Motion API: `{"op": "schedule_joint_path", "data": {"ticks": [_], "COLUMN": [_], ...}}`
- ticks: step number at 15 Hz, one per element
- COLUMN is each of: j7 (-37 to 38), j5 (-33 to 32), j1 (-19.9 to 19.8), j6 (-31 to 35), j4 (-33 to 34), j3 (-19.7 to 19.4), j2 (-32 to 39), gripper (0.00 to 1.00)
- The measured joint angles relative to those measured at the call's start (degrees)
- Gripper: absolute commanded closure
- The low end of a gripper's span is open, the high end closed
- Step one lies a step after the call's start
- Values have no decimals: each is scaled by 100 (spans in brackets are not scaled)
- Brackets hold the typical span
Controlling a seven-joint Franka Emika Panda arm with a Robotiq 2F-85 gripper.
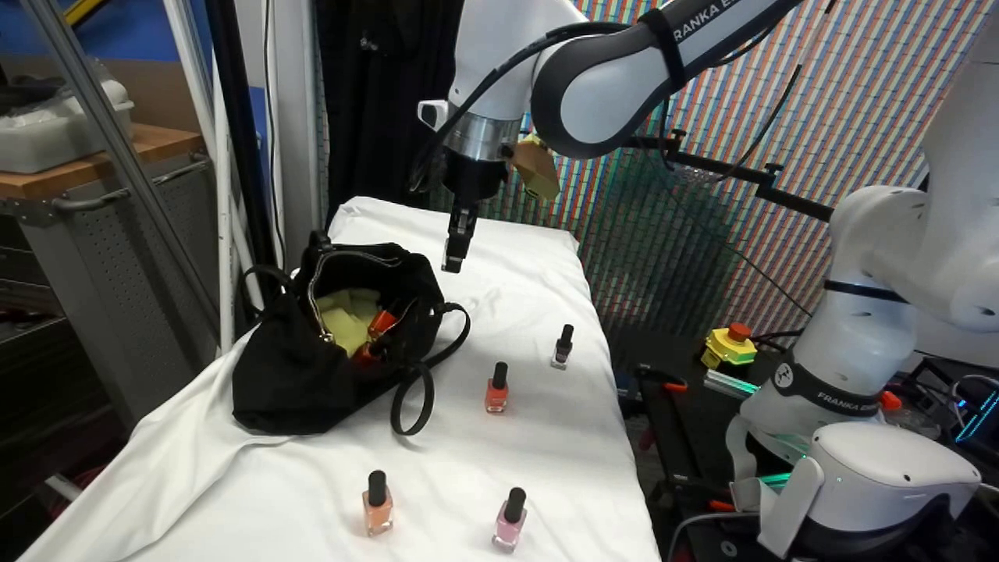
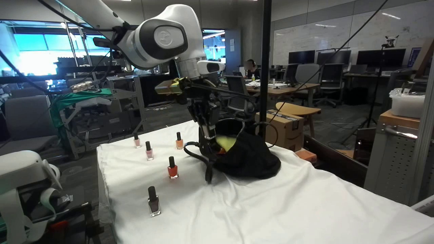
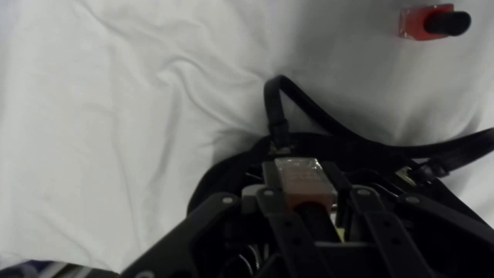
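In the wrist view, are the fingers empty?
No, a nail polish bottle is gripped between the fingers, its clear glass base pointing away from them.

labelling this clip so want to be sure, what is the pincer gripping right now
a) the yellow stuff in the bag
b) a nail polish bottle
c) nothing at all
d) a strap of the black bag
b, since the wrist view shows a nail polish bottle clamped in the pincer, its black cap toward the bottom of the picture.
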Motion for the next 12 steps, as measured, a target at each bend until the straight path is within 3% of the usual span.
{"op": "schedule_joint_path", "data": {"ticks": [5, 12], "j7": [262, 499], "j5": [-348, -745], "j1": [360, 501], "j6": [2, 2], "j4": [636, 1807], "j3": [199, 96], "j2": [525, 1665], "gripper": [84, 84]}}
